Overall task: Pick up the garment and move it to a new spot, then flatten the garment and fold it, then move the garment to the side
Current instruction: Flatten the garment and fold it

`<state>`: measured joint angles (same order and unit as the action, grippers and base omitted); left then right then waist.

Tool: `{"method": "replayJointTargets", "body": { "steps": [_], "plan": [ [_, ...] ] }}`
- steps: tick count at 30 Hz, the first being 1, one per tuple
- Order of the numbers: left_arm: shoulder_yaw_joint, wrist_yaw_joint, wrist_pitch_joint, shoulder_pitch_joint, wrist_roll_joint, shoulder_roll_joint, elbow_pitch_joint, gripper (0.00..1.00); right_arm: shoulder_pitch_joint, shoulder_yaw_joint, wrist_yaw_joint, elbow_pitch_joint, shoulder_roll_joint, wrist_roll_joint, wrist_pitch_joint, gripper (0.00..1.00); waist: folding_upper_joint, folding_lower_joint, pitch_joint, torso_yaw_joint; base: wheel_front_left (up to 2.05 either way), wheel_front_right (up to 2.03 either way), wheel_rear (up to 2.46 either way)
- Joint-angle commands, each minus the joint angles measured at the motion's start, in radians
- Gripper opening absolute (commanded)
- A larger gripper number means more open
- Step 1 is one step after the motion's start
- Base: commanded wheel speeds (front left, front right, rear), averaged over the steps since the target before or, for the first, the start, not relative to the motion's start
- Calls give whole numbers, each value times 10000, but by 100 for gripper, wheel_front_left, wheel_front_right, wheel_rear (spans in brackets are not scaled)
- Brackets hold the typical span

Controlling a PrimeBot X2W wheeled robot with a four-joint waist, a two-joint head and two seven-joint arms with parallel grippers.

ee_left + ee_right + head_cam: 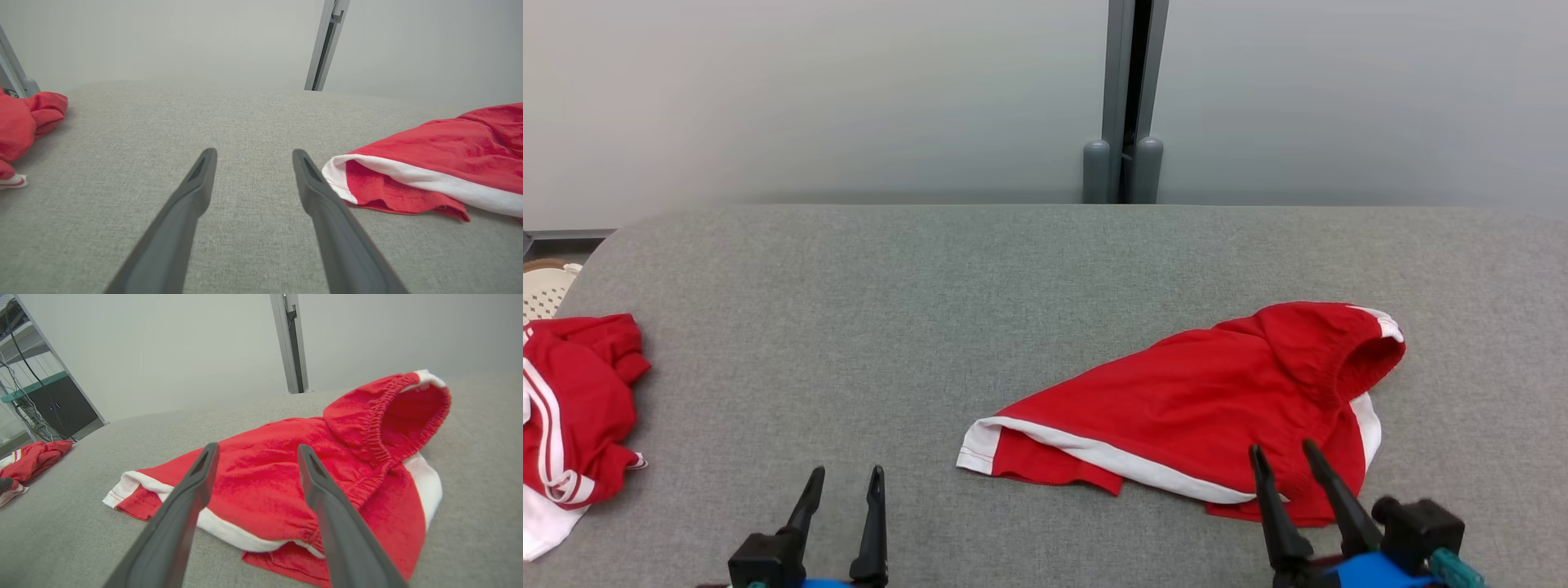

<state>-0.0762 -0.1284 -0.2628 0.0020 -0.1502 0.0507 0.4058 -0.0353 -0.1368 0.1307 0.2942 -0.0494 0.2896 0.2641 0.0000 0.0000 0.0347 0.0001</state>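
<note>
Both released: left pincer (848,469), right pincer (1281,447). Red white-trimmed cloth shorts (1192,400) lie crumpled just ahead of the latter; flattening and folding seemingly remain.

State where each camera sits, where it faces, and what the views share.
Head view: on the head, facing forward and down at the grey fabric-covered table; left gripper and right gripper, both open, at bottom.
Left wrist view: low over the table, facing along its own fingers across bare fabric.
Right wrist view: low, facing along its fingers at the red white-trimmed garment.
Shared: all show that garment.
</note>
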Motion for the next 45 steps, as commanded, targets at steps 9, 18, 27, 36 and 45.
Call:
{"method": "replayJointTargets", "body": {
  "steps": [9, 18, 27, 36, 45],
  "plan": [
    [-418, 32, -30, 261, 49, -1, -25, 100, 222, 439, 1, 1418, -23, 608, 5, 100, 0, 0, 155, 93, 0, 0, 0],
    [-485, -8, -30, -10, 76, -1, 22, 100, -578, 819, 1, 2684, -21, 849, 4, 100, 0, 0, 480, 439, 0, 0, 0],
    [-419, -22, -30, -127, -53, -1, -116, 100, -1089, 1107, 1, 1886, -31, 830, 4, 0, 0, 0, 851, 487, 0, 0, 0],
    [-948, -30, -30, -429, -308, -6, -207, 100, -2310, 1877, 1, 1570, -23, 318, 3, 0, 0, 0, 1175, 474, 0, 0, 0],
    [-1530, -30, -28, -529, -446, -3, -182, 100, -2489, 1703, 1, 1551, -97, 279, 3, 0, 0, 0, 1164, 122, 0, 0, 0]
  ]
}}
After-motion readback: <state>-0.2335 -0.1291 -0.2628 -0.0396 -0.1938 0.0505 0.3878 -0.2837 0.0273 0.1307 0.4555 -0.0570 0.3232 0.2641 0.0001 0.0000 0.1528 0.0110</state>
